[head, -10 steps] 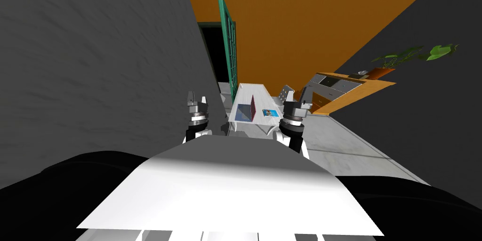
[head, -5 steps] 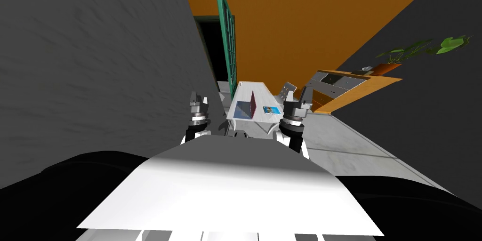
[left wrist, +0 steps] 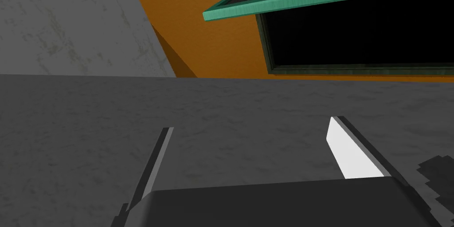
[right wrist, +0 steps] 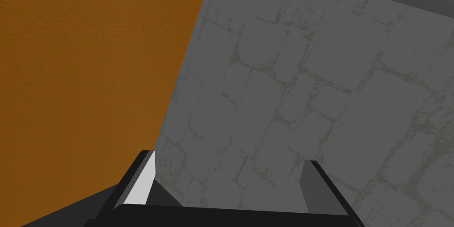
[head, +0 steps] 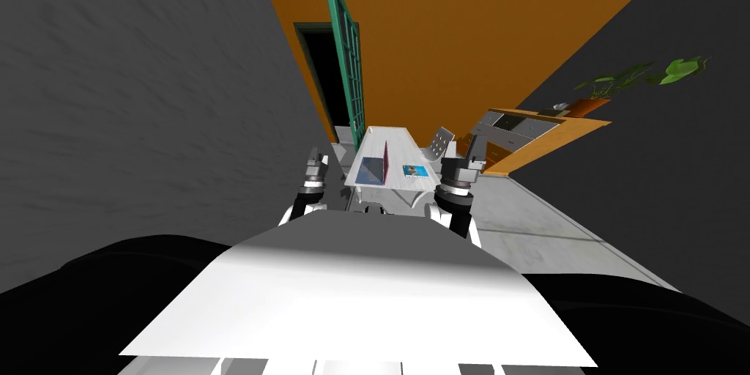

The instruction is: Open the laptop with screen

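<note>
Grey and orange walls are enclosing the room. Either side of the head view's centre, the left claw (left wrist: 252,149) and right claw (right wrist: 228,173) are hovering, fingers spread and empty. Between and beyond them, the laptop (head: 375,168) is sitting on the white bench (head: 393,139), its lid seemingly standing raised. It is probably light, stiff and fragile, so I am favouring gentle pressure at the lid's free edge.

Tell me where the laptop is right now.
In the head view, the laptop sits ahead on the white table, toward its near left corner, with a blue book to its right.
</note>
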